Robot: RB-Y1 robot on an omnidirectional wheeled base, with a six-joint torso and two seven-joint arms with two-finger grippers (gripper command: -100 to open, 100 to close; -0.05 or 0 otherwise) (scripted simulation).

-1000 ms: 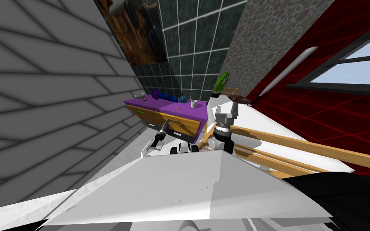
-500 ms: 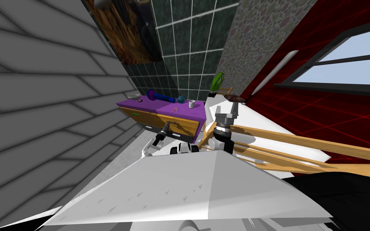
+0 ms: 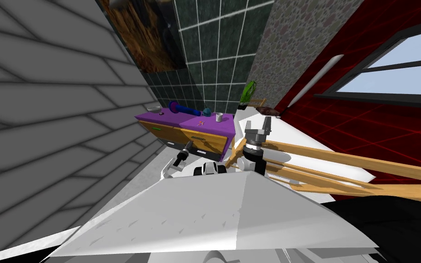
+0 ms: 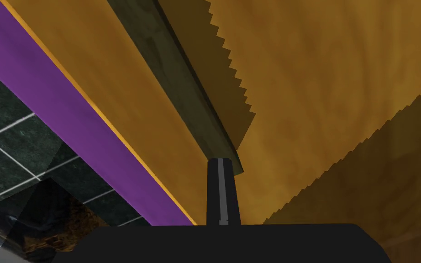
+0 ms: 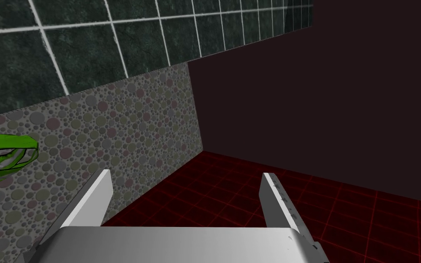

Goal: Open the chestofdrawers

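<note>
Head view, chest: the purple-topped chest (image 3: 177,123) stands ahead, slightly to my left, between a grey wall and the bed (image 3: 305,146). A cup (image 3: 219,117) and other small items sit on it.
Head view, drawer: the orange drawer (image 3: 212,141) sits under the right half of the top, with its handle (image 3: 198,137) lying level along the front.
Head view, left pincer: the left pincer (image 3: 188,146) is just below and in front of the handle, pointing up at it. This is the nearer arm.
Head view, right pincer: the right pincer (image 3: 257,123) is raised beside the chest's right end, over the edge of the bed and well off the handle. Its fingers are spread.
Left wrist view, handle: a dark olive bar (image 4: 182,86) runs slantwise away from the fingertips across the orange front, with the purple top (image 4: 68,114) beyond it.
Left wrist view, pincer state: the fingers are pressed together into one dark blade (image 4: 223,166), with the tip at the bar's near end. I cannot tell whether they touch it, and nothing shows between them.
Right wrist view, pincer state: both fingers stand wide apart and empty.
Key relation: the handle lies straight ahead of the left fingertips, its long axis across the line of pull.
Judgement: the next move needs the fingers opened and set astride the bar, then a pull towards me.
Drawer travel: cannot tell.
</note>
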